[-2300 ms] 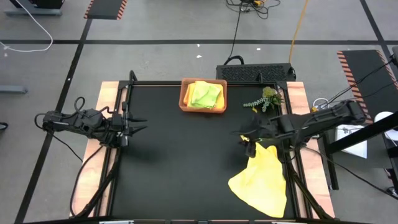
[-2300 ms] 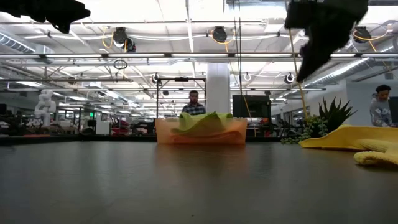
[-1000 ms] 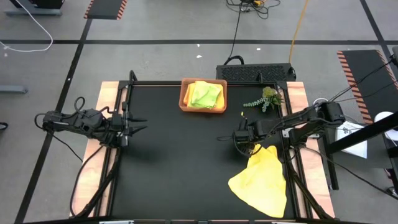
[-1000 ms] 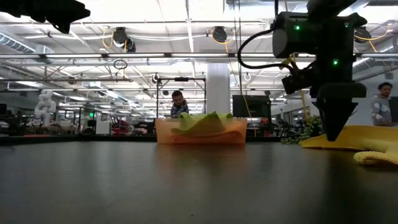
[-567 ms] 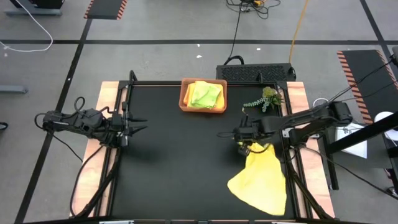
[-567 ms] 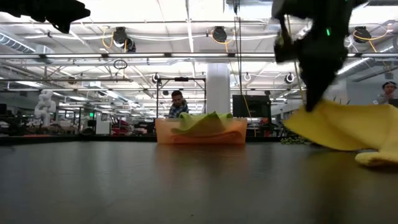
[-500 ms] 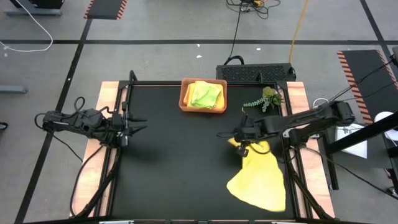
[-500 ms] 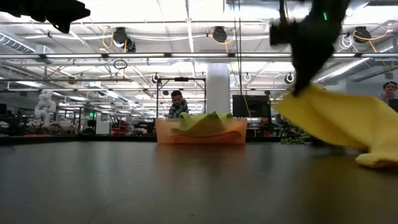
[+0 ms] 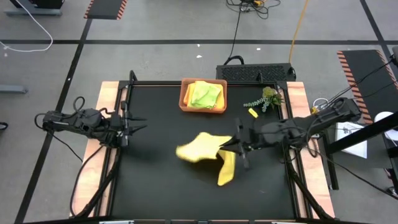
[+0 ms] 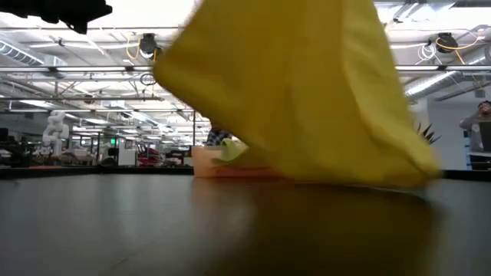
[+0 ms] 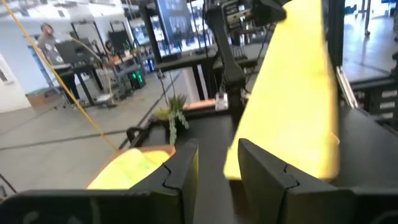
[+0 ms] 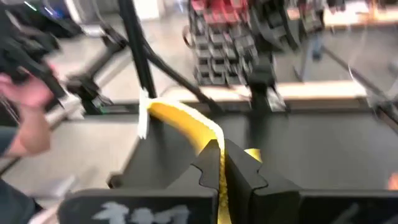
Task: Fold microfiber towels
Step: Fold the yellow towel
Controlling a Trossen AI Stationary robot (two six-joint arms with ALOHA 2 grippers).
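From overhead I see my right gripper (image 9: pixel 231 145) out over the middle of the black table (image 9: pixel 161 186), its fingers pinched tight on a yellow towel (image 9: pixel 205 151); the cloth is lifted and spread to the gripper's left, with one strip hanging down toward the near edge; in the right wrist view the same yellow towel (image 12: pixel 186 124) runs as a thin edge straight between the closed fingers (image 12: pixel 239 171), so the grip is clear; from table height the yellow towel (image 10: pixel 299 92) fills most of the frame (blurred, so I cannot read its folds), its lower edge close above the tabletop. My left gripper (image 9: pixel 138 127) waits at the left side of the table, well apart from the cloth; its fingers (image 11: pixel 180 171) stand partly apart with nothing between them, as the left wrist view shows. At the far edge sits the orange-brown tray (image 9: pixel 185 102), holding a lime green towel (image 9: pixel 206 95) on top of another yellow towel (image 9: pixel 194 90); the plant sprig (image 9: pixel 264 99) lies just right of the tray, and the small yellow patch seen near it is part of my right gripper's wrist.
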